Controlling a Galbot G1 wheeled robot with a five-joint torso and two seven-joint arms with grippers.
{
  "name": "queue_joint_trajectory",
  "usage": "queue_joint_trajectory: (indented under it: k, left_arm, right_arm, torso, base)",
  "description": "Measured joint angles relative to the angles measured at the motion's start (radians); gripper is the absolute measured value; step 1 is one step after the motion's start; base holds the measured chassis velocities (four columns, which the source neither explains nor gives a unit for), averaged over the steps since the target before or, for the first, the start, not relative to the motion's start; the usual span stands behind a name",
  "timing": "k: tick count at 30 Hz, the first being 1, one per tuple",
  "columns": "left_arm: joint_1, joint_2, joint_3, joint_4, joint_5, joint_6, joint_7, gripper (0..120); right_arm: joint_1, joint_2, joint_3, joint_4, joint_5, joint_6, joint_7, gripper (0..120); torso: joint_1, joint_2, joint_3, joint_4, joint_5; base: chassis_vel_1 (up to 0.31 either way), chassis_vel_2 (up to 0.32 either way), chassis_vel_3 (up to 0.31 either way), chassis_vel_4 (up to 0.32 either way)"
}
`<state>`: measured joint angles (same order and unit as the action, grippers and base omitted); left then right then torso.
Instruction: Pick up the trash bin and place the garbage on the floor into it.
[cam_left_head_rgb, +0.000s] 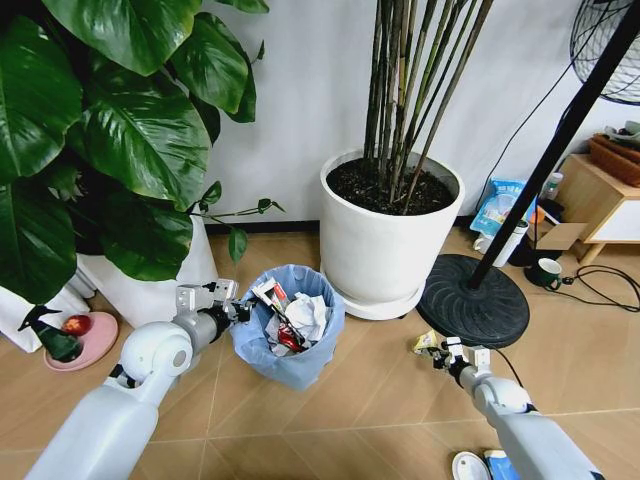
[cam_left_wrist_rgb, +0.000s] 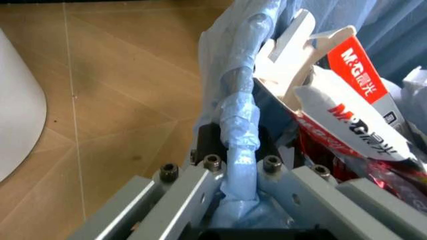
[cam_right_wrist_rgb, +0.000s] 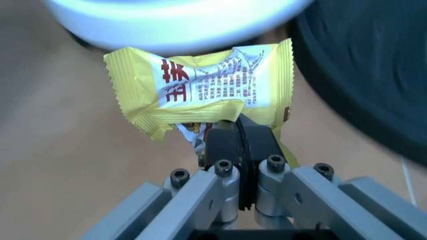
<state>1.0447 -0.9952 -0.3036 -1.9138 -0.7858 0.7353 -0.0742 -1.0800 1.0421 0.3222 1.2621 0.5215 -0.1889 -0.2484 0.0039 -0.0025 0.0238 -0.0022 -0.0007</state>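
The trash bin (cam_left_head_rgb: 290, 335), lined with a crinkly pale blue bag, stands on the floor (cam_left_head_rgb: 380, 400) in the middle of the head view, with paper and red-white wrappers inside (cam_left_head_rgb: 295, 320). My left gripper (cam_left_head_rgb: 238, 310) is shut on the bin's left rim; in the left wrist view its fingers (cam_left_wrist_rgb: 208, 142) pinch the blue bag edge (cam_left_wrist_rgb: 240, 125). My right gripper (cam_left_head_rgb: 432, 347) hovers low to the right of the bin, shut on a yellow wrapper (cam_right_wrist_rgb: 200, 90) of garbage. A white lid (cam_left_head_rgb: 470, 466) and a blue-white packet (cam_left_head_rgb: 500, 465) lie by the right arm.
A big white pot (cam_left_head_rgb: 385, 235) with bamboo stands right behind the bin. A black fan base (cam_left_head_rgb: 475, 295) sits to its right. At left are a leafy plant in a white pot (cam_left_head_rgb: 150, 280) and a pink dish (cam_left_head_rgb: 85, 340). A mug (cam_left_head_rgb: 546, 272) and cables lie far right.
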Motion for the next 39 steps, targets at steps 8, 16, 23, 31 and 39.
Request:
queue_joint_trajectory:
  k: [8,16,23,31,39]
  left_arm:
    - [0.009,0.000,-0.002,0.000,0.004,0.000,-0.007,0]
    - [0.006,-0.003,-0.004,0.015,0.008,0.000,-0.009,0]
    - [-0.007,-0.014,0.004,0.025,0.009,0.000,-0.011,0]
    - [-0.022,-0.020,0.015,0.035,0.009,0.000,-0.013,0]
    - [-0.059,-0.036,0.032,0.046,-0.004,0.000,-0.035,0]
  right_arm:
    - [-0.043,-0.058,-0.020,0.236,0.031,-0.017,-0.022,0]
    - [-0.058,-0.089,-0.021,0.439,0.082,-0.061,-0.020,0]
    - [-0.018,-0.143,-0.042,0.705,0.206,-0.135,0.006,0]
    - [0.078,-0.150,-0.146,0.824,0.294,-0.177,0.062,0]
    - [0.205,-0.141,-0.323,0.777,0.305,-0.197,0.078,0]
  torso:
    - [0.000,0.000,0.000,-0.0001,0.0001]
    - [0.000,0.000,0.000,0.0002,-0.0005]
    - [0.000,0.000,0.000,-0.0001,-0.0006]
    - [0.000,0.000,0.000,-0.0001,-0.0004]
    - [0.000,0.000,0.000,0.0000,-0.0002]
  base:
    - [0.000,0.000,0.000,0.000]
    - [0.000,0.000,0.000,0.000]
    - [0.000,0.000,0.000,0.000]
    - [0.000,0.000,0.000,0.000]
    - [0.000,0.000,0.000,0.000]
